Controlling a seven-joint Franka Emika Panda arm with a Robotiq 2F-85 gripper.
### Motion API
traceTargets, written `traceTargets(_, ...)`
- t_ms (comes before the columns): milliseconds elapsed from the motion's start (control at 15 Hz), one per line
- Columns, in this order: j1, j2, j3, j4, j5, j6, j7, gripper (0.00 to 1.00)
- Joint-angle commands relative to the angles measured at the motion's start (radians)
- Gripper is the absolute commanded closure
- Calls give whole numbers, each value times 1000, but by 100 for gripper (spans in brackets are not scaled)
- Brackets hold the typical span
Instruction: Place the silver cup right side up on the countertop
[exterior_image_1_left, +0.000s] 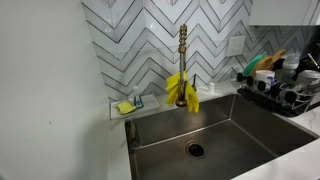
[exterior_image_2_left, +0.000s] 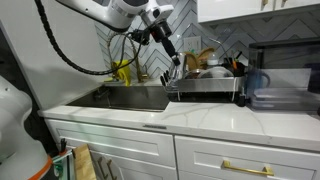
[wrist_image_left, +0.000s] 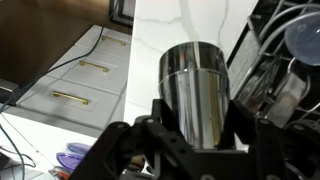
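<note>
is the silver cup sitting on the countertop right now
No, in the wrist view the silver cup is clamped in the gripper, held up above the countertop.

The silver cup (wrist_image_left: 195, 90) sits in the pincer (wrist_image_left: 197, 122) above the countertop (wrist_image_left: 160, 30), beside the dish rack (wrist_image_left: 282, 62).

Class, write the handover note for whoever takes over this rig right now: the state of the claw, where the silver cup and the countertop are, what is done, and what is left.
The claw is shut on the silver cup.
The cup is held off the surface, beside the dish rack, with the countertop behind it in the wrist view. I cannot tell which end is up.
Done: the cup is in the grip.
Left: make sure the rim faces up, lower it onto bare countertop, open the claw and back away.
</note>
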Motion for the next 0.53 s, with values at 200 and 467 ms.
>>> traceTargets(200,-25,-53,-56,-73,23,25,-58,58)
traceTargets(467,-46,-76,-78,-141,23,73,-31,58)
